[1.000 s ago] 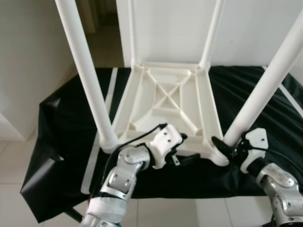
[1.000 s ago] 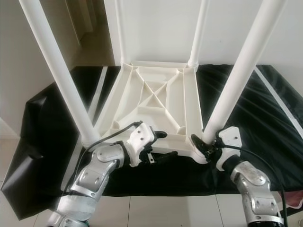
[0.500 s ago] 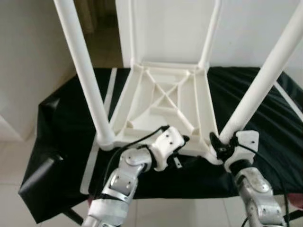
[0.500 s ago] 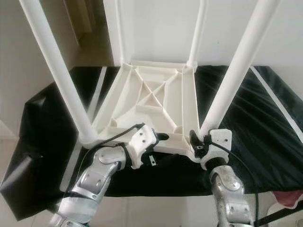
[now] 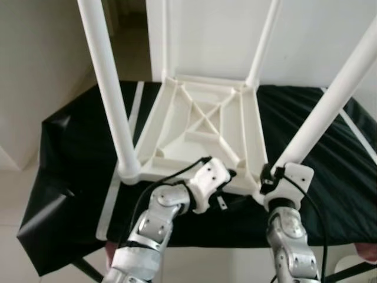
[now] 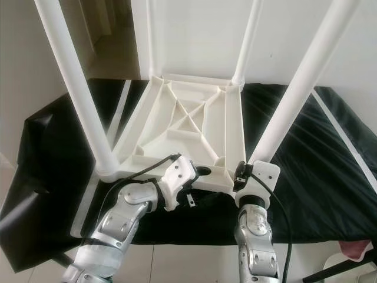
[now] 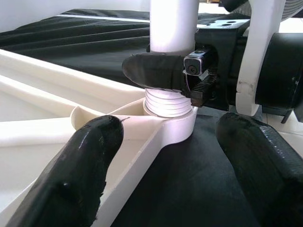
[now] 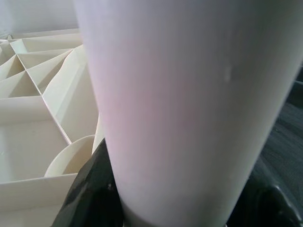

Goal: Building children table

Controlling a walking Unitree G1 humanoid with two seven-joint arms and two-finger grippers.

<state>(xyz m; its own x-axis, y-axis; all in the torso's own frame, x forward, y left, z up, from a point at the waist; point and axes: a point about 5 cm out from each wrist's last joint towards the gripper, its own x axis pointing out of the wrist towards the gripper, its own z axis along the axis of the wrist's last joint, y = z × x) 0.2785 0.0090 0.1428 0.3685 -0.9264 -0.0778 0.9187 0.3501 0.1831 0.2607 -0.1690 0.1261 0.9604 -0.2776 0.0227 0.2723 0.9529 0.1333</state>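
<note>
A white plastic children's table [image 5: 203, 127] lies upside down on a black cloth [image 5: 76, 159], with its legs pointing up. My right gripper [image 5: 268, 177] is shut on the near right leg [image 5: 330, 112] just above its socket. From the left wrist, one of the right gripper's black fingers [image 7: 154, 71] wraps the leg above the threaded end [image 7: 168, 101], which sits in the corner socket [image 7: 175, 125]. The leg [image 8: 189, 109] stands close in front of the right wrist camera. My left gripper [image 5: 227, 187] is open at the tabletop's near rim, its fingers [image 7: 80, 170] wide apart.
The near left leg [image 5: 109, 94] and the two far legs [image 5: 262, 41] rise steeply around my arms. The cloth covers a low surface with white stripes [image 5: 123, 171], and its near edge drops to tiled floor. A white wall [image 6: 200, 29] stands behind. A pink item [image 6: 359, 250] lies at lower right.
My right arm has swung in from the right and now stands almost straight below the leg's base, wrist turned around the leg. The left gripper stays at the rim.
</note>
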